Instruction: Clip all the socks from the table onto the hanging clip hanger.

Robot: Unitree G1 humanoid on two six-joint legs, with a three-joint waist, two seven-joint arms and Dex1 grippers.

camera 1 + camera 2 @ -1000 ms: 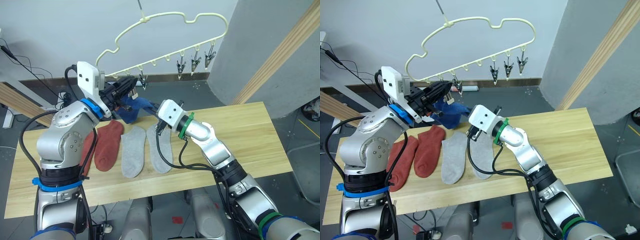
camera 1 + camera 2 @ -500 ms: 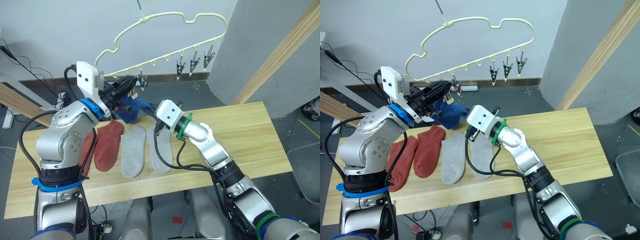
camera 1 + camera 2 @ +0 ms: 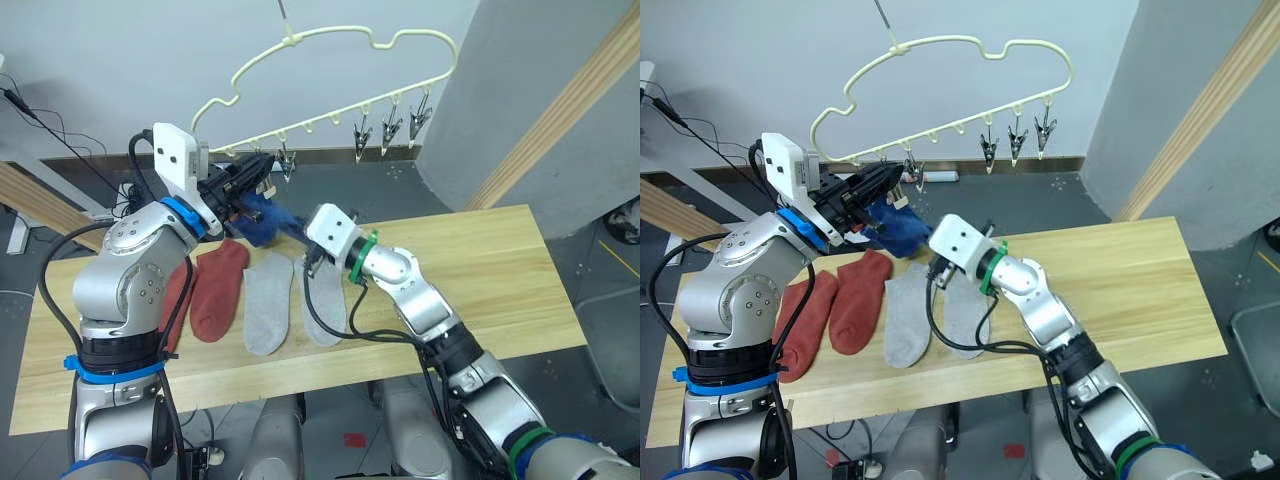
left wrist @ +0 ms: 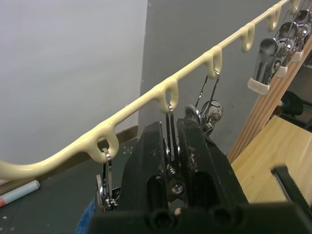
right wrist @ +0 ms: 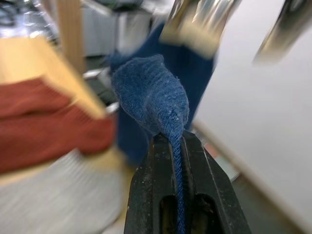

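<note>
My right gripper [image 5: 176, 146] is pinched on a blue sock [image 5: 155, 100], a fold of the knit caught between both fingers and the bunched end bulging above the tips. In the head views this sock [image 3: 902, 228] hangs at the table's far edge, its long axis slanting down to the right toward my right gripper, just below the hanger's leftmost clips. I cannot tell whether a second blue sock hangs with it.

Four more socks lie flat on the table [image 3: 480, 270], side by side in one row, long axes running from 12 to 6 o'clock, cuffs toward 12: two rust-red socks [image 3: 215, 288] at the 9 o'clock end, the outer one partly hidden by my left arm, then two light grey socks [image 3: 267, 303] beside them; the second grey one [image 3: 962, 318] lies under my right forearm.

The clip hanger [image 3: 330, 60] hangs above the table's far edge, its clip row sloping upward toward 3 o'clock. I count three clips grouped at the high end [image 3: 390, 125] and at least two at the low end. My left gripper [image 4: 170, 161] is closed on one of those low clips [image 4: 170, 129], which dangles from a loop of the pale-yellow wire.

The tabletop is pale wood planks. Beyond it are a dark floor, a light wall, and a grey wall with a slanting wooden beam [image 3: 560, 110] toward 2 o'clock.
</note>
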